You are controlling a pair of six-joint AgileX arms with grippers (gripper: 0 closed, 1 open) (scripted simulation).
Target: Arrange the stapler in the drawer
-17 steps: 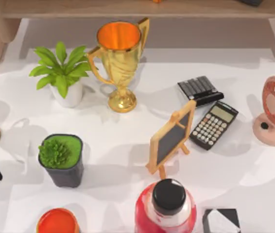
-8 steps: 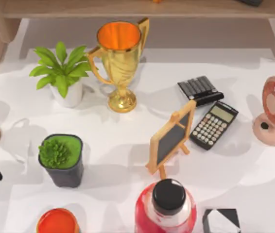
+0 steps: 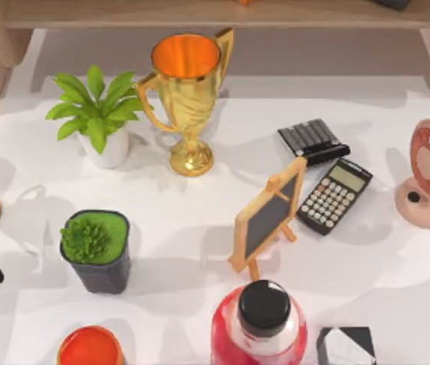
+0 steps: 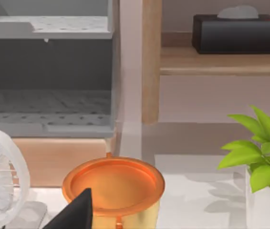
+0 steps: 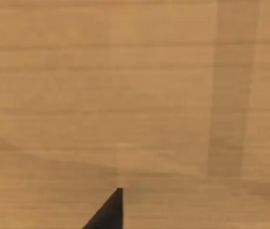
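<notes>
Looking down on the white table (image 3: 177,213), we find a dark ribbed block (image 3: 313,141) right of centre, lying flat and touching the far corner of the calculator (image 3: 335,196). It is black with parallel ridges across its top and a smooth lower edge; we cannot tell for certain that it is the stapler. The calculator's key markings are too small to read.

From the left wrist, a grey drawer unit (image 4: 46,109) stands open beside a wooden shelf post, behind an orange cup (image 4: 113,183). Our left gripper (image 4: 75,215) shows as a dark wedge just in front of that cup. Our right gripper (image 5: 107,213) is a dark tip against a wooden surface (image 5: 135,95). For both claws, we cannot tell whether they are open or closed.
</notes>
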